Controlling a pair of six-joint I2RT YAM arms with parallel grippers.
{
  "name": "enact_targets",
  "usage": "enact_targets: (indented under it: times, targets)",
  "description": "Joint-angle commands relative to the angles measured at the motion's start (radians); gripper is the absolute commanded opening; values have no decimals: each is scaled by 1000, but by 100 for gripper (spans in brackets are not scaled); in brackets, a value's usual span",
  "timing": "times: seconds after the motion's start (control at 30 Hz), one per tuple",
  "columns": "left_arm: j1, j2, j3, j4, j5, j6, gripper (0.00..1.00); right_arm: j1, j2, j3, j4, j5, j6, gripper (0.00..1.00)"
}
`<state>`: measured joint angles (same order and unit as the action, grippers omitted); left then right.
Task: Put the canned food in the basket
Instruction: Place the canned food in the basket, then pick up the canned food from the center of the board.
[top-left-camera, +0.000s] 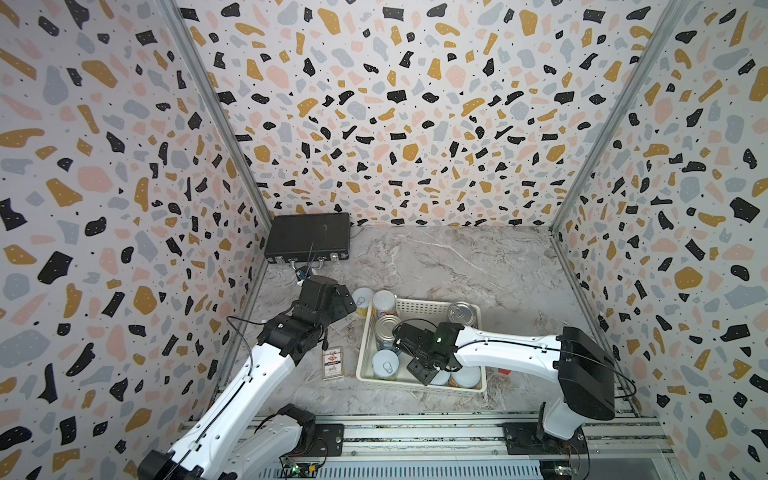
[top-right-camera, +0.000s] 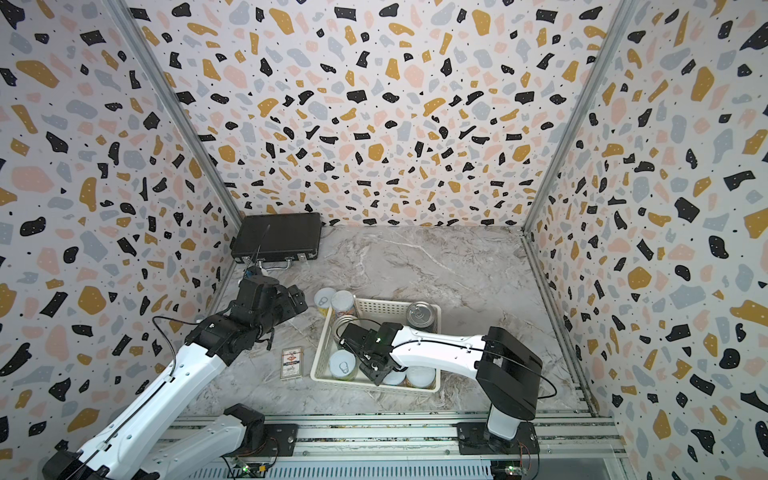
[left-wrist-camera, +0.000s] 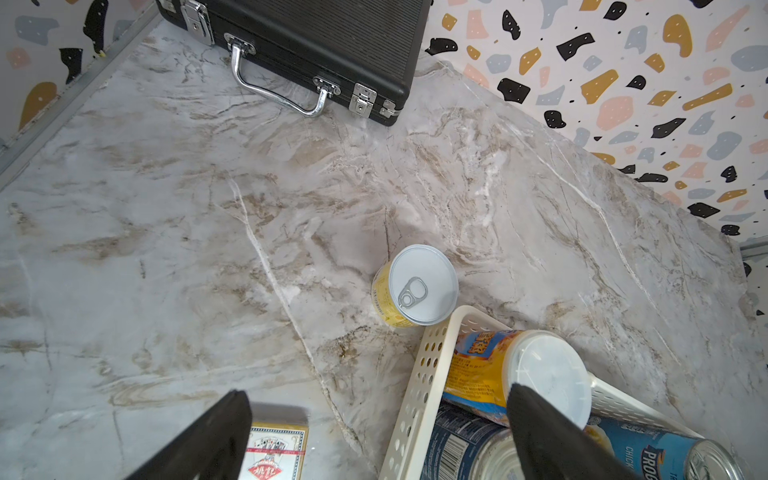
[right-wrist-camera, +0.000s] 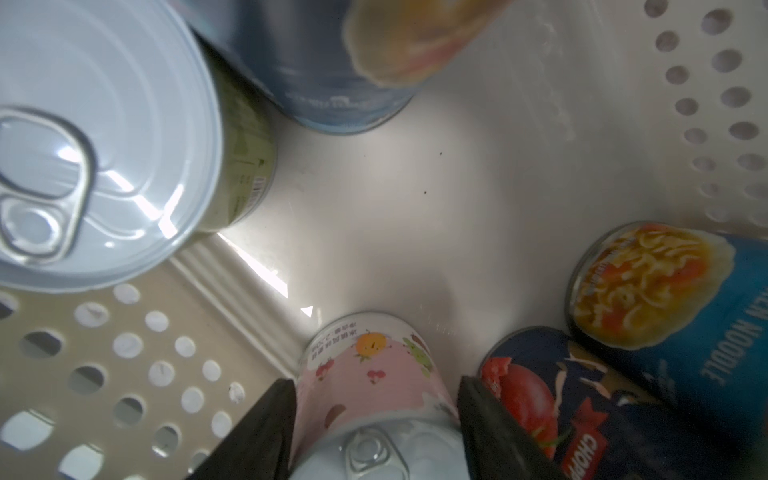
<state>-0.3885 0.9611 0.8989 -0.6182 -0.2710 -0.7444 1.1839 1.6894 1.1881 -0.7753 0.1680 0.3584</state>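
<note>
Right wrist view: the right gripper (right-wrist-camera: 376, 382) is low inside the basket (right-wrist-camera: 124, 353), its two black fingers either side of a pink can (right-wrist-camera: 361, 361) printed with fruit cartoons and small Chinese text. Whether they clamp it cannot be told. The can stands upright on the basket floor in the near right part. Beside it stand a dark can (right-wrist-camera: 540, 395) with tomatoes and the letters "CHOPP", and a blue can (right-wrist-camera: 685, 332) reading "NOODLE" under a soup picture. A green-labelled can (right-wrist-camera: 104, 145) with a white pull-tab lid occupies the near left part.

Left of the basket, a card box (left-wrist-camera: 276, 451) lies flat, showing playing cards and a red diamond with Chinese characters. The left gripper (left-wrist-camera: 376, 392) hangs above the table with its fingers spread wide and nothing between them.

Farther in the basket is a blue can (left-wrist-camera: 665, 453) marked "PROG" and "CHICK". In the far left corner is a yellow-and-blue can (left-wrist-camera: 498, 374) with a translucent lid. A yellow can (left-wrist-camera: 409, 286) with a white pull-tab lid stands outside, on the marble table (left-wrist-camera: 166, 249), just beyond that corner.

A black briefcase (top-left-camera: 307, 237) lies in the far left corner.
</note>
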Motion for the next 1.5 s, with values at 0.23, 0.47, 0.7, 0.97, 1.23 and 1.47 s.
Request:
enact_targets:
  times: [0.23, 0.47, 0.7, 0.97, 1.23, 1.47]
  targets:
    - [17, 51, 6, 45, 28, 12, 100, 8, -12, 38, -160, -15, -6, 80]
    - [24, 106, 3, 68, 42, 14, 100, 8, -53, 149, -196, 54, -24, 88]
    - [30, 232, 37, 81, 83, 32, 100, 8, -139, 135, -111, 132, -46, 92]
    - [35, 432, 139, 90, 158, 60, 100, 6, -270, -13, 56, 175, -71, 100]
    - [37, 719, 346, 43, 233, 86, 100, 5, -284, -42, 83, 172, -66, 100]
    - [36, 827, 427, -23, 212, 93, 100, 3, -272, -54, 83, 148, -64, 100]
